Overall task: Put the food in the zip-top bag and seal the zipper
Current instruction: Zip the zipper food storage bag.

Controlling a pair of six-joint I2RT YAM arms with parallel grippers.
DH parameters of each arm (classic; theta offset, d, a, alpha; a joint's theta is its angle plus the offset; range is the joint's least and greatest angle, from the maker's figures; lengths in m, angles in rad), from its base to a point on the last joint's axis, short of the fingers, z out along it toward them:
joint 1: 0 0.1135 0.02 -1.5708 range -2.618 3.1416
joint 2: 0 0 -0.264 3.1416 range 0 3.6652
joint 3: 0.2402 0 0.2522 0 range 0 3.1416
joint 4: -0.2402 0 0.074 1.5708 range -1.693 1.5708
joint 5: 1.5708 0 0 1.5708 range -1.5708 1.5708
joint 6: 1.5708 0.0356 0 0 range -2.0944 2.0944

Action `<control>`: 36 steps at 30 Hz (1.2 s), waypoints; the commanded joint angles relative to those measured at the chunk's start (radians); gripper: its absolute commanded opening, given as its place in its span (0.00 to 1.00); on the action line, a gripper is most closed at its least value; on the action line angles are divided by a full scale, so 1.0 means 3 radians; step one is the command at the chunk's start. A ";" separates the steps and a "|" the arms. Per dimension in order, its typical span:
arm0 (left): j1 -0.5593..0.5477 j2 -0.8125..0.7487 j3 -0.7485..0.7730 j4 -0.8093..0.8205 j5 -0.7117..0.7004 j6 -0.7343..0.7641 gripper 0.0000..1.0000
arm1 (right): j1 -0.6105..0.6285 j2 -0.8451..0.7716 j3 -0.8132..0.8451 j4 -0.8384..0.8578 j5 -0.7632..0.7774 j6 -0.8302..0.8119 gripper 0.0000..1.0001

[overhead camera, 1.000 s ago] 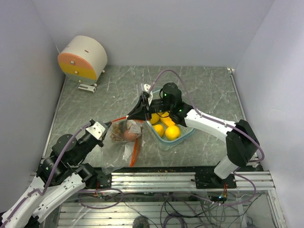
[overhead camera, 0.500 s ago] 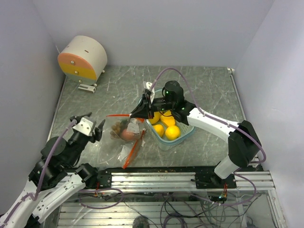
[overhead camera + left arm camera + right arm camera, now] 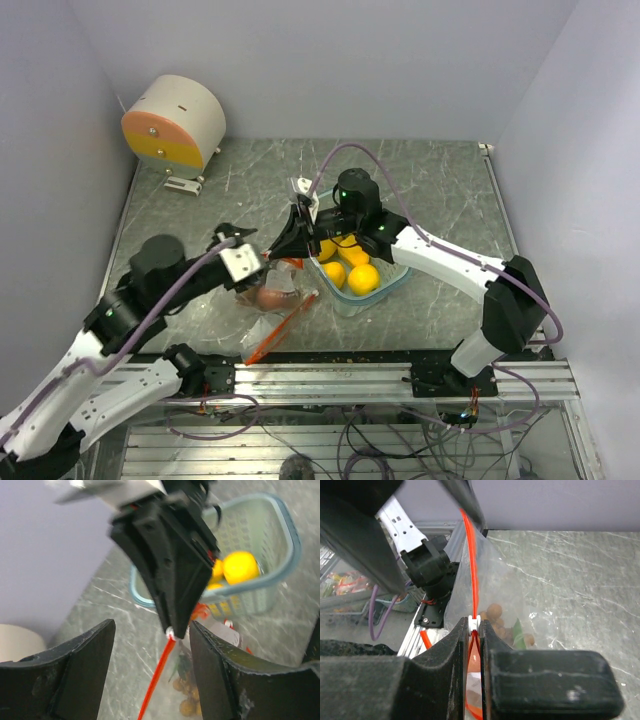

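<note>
Where right fingers (image 3: 451, 655) pinch zipper (image 3: 472, 580), left fingers (image 3: 80, 665) seemingly clear.

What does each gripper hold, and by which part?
The right gripper pinches the bag by its red zipper strip. The left gripper is open and holds nothing.

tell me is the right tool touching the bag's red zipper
Touching. The right wrist view shows the right tool pinched shut on the red zipper.
</note>
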 commanded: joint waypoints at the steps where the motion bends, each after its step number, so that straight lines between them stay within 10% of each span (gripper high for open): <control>1: 0.0002 0.0343 0.0142 -0.0564 0.0516 0.0276 0.71 | 0.0011 -0.0146 0.0097 -0.0168 -0.0068 -0.0203 0.00; 18: 0.0004 0.0395 -0.0007 -0.0832 0.0447 0.0089 0.53 | 0.0008 -0.0232 0.0144 -0.0382 -0.0204 -0.0378 0.00; 36: 0.0005 0.0361 -0.0156 -0.0447 0.0094 0.0023 0.64 | 0.0023 -0.0276 0.0188 -0.0675 -0.0422 -0.0617 0.00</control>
